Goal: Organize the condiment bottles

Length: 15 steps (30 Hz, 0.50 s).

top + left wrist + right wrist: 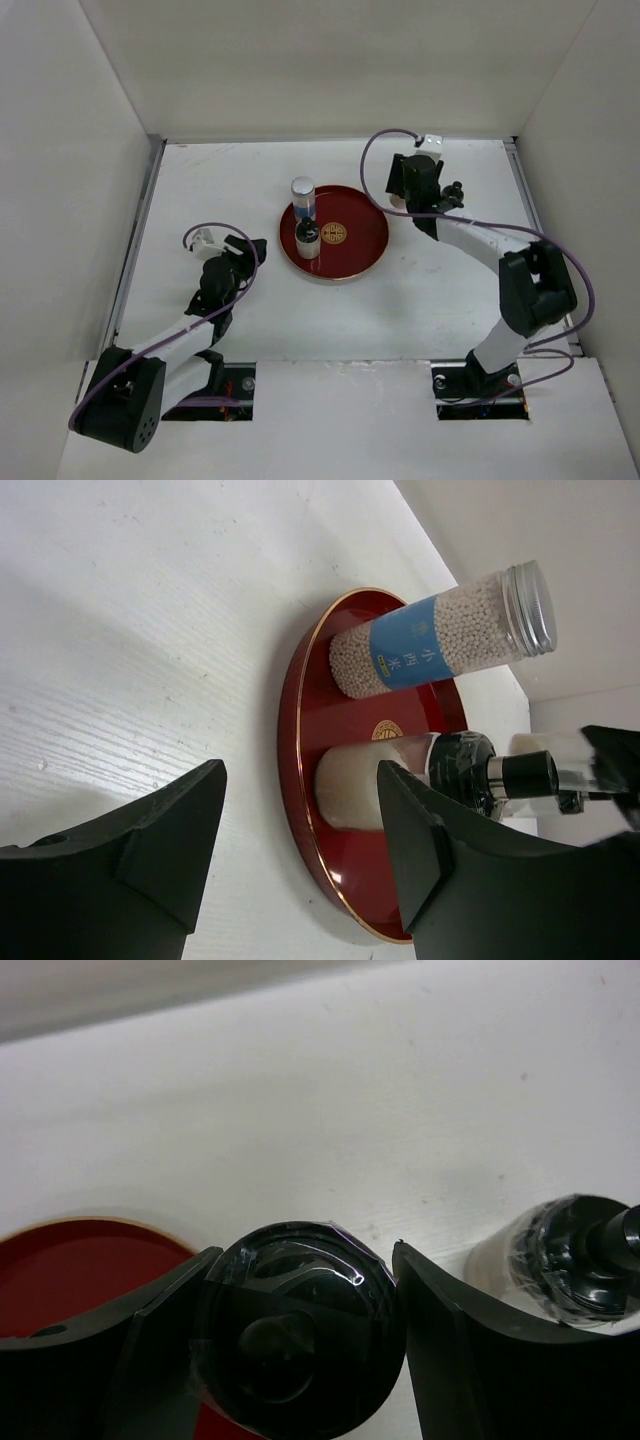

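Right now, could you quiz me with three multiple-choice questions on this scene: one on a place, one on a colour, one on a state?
1. Where does the clear bottle stand?
A. on the tray
B. on the bare table
C. in the right fingers

2. What colour is the tray?
A. blue
B. red
C. green

3. How are the left fingers?
A. shut on a bottle
B. open, gripping nothing
C. out of view

Answers:
1 A: the top view shows it inside the tray's far left rim.
2 B: its surface is plainly red.
3 B: the left wrist view shows them spread wide with nothing held.
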Each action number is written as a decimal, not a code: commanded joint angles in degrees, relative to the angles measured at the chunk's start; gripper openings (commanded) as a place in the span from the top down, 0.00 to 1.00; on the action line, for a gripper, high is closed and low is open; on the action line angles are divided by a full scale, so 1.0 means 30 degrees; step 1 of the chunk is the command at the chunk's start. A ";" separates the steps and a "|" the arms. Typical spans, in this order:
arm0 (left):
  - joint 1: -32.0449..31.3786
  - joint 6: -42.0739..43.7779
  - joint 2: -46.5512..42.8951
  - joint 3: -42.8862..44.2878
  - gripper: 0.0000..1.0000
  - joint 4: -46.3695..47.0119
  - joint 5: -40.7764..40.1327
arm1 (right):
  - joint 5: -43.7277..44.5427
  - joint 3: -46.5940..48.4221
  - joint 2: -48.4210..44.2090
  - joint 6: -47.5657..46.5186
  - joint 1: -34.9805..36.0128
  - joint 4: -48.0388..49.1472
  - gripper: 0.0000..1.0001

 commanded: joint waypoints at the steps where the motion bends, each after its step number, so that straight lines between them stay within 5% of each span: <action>1: 0.0281 0.0337 -0.0311 -0.0165 0.40 0.1136 -0.0506 | -0.0260 0.1243 -0.1498 -0.0584 0.1608 0.1959 0.39; 15: 0.0341 0.0513 -0.0312 -0.0135 0.40 0.1106 -0.0536 | -0.2372 0.5961 0.4068 0.0353 0.3691 0.0875 0.38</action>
